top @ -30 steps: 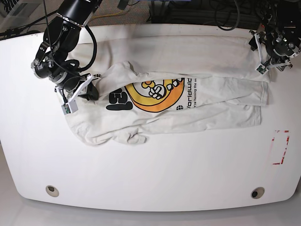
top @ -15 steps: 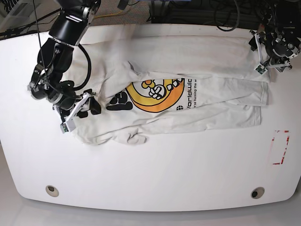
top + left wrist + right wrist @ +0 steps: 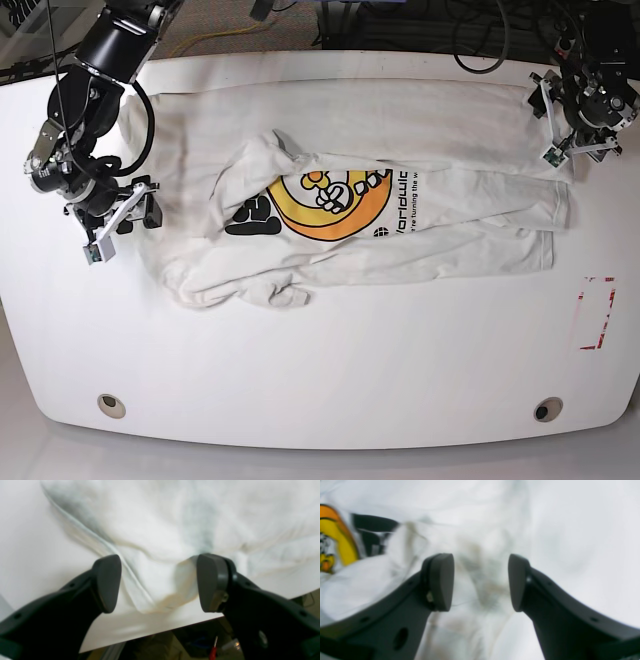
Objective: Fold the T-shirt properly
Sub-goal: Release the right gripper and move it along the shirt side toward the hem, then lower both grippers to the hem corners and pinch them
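The off-white T-shirt (image 3: 440, 245) lies crumpled and partly folded across the white table (image 3: 330, 370). Its orange-yellow flower graphic (image 3: 330, 205) and black letters face up. At the shirt's left end my right gripper (image 3: 117, 226) hangs open and holds nothing. In the right wrist view its gripper (image 3: 481, 582) hovers over rumpled cloth (image 3: 482, 517), with the graphic (image 3: 342, 542) off to the left. My left gripper (image 3: 558, 130) is open at the shirt's far right corner. In the left wrist view its fingers (image 3: 107, 582) straddle a raised corner of the shirt (image 3: 155, 530) near the table edge.
A red-outlined rectangle (image 3: 597, 312) is marked on the table at the right. Two round holes (image 3: 111, 405) (image 3: 546, 409) sit near the front edge. Cables (image 3: 480, 30) run behind the table's back edge.
My right gripper opened, let go of the shirt beside the black letters and drew back to the left. The left arm has stayed in place.
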`<state>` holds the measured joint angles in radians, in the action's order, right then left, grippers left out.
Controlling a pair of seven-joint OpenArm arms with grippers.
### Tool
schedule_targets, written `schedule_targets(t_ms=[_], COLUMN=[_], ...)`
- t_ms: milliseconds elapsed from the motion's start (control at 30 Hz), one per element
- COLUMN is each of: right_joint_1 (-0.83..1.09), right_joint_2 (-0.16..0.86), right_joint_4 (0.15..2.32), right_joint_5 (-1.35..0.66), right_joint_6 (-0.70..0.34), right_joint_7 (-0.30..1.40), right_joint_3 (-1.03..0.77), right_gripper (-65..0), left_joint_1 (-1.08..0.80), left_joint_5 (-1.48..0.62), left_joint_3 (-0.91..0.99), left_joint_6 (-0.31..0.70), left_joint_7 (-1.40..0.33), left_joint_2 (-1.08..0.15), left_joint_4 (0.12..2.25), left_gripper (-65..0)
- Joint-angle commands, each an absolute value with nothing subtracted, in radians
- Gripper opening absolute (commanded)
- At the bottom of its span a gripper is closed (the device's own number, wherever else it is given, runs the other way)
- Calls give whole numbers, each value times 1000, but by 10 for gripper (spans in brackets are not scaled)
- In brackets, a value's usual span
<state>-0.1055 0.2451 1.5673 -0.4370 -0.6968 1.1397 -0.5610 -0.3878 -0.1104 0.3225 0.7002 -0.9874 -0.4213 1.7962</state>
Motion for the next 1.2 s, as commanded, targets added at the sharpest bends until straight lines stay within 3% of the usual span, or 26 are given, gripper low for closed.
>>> schedule_targets(t_ms=[0, 400, 767, 967, 1167], right_joint_1=[-176, -464, -644, -662, -661], right_joint_2=[286, 412, 430, 414, 401], right_joint_4=[1504, 977, 529, 420, 421], right_joint_5=[-418, -395, -394, -394, -394], right_joint_6=[-698, -698, -698, -671, -639], right_joint_7=[1082, 776, 415, 282, 274], right_joint_3=[-547, -357, -117, -42, -4], right_gripper=[-311, -311, -311, -312, -325], left_joint_1=[-386, -386, -343, -262, -151], left_joint_5=[-111, -186, -188, -185, -179], left_joint_3=[337, 403, 515, 556, 568], left_joint_6=[698, 698, 698, 698, 698], left_joint_7=[-984, -986, -986, -1043, -1093], left_joint_2=[-421, -421, -420, -420, -420], left_joint_4=[1836, 1902, 1902, 1897, 1888], left_gripper=[-211, -211, -210, -206, -203])
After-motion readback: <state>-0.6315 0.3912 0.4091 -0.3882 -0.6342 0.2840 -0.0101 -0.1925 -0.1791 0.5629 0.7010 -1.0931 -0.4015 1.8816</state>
